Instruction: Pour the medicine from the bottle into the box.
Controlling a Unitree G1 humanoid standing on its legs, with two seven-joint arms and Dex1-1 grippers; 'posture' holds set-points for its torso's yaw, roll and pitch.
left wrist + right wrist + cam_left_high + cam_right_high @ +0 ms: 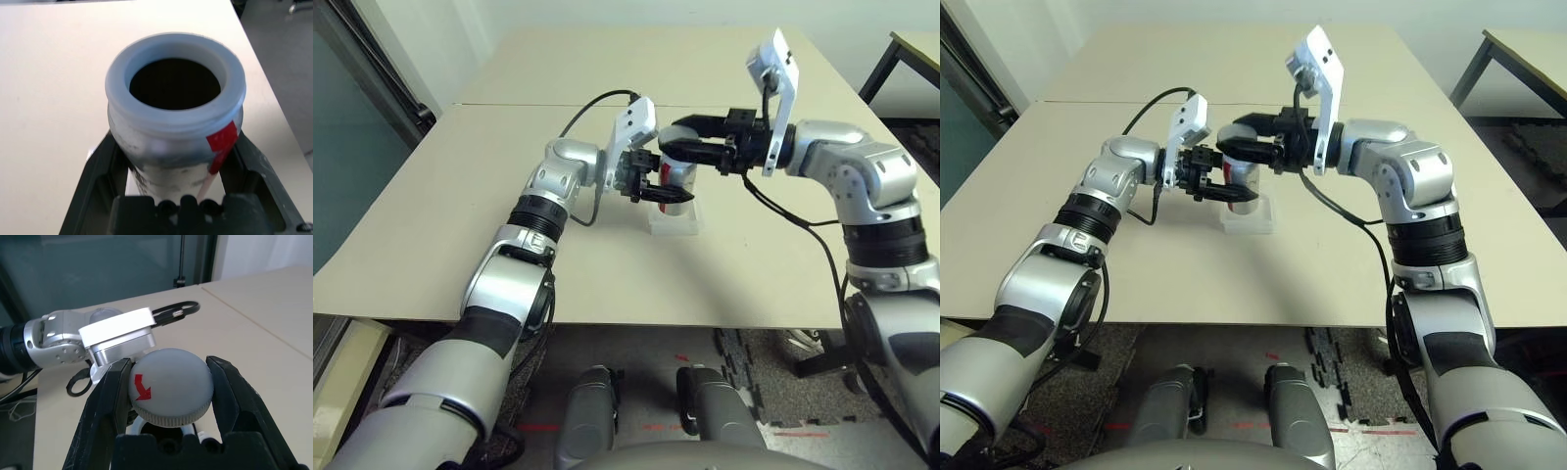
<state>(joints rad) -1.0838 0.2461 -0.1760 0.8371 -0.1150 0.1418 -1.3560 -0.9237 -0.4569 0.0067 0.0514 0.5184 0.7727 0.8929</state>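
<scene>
1. The left pincer (651,186) clamps the medicine bottle (176,132) around its body, upright, directly above the clear plastic box (674,219) near the middle of the bench (450,196)
2. The right pincer (168,396) grips the round grey cap (171,384), lifted just off the bottle's open mouth; no pellet can be made out in the dark interior
3. Risk: the cap hangs right over the mouth, so tipping now would likely knock bottle against cap or the right fingers
4. Risk: the box is shallow and light; a fast tilt could bounce the medicine over its rim, or the bottle could nudge the box
5. Room: the bench is bare on all sides and its edges lie well apart from the box, so the right arm can retreat freely
</scene>
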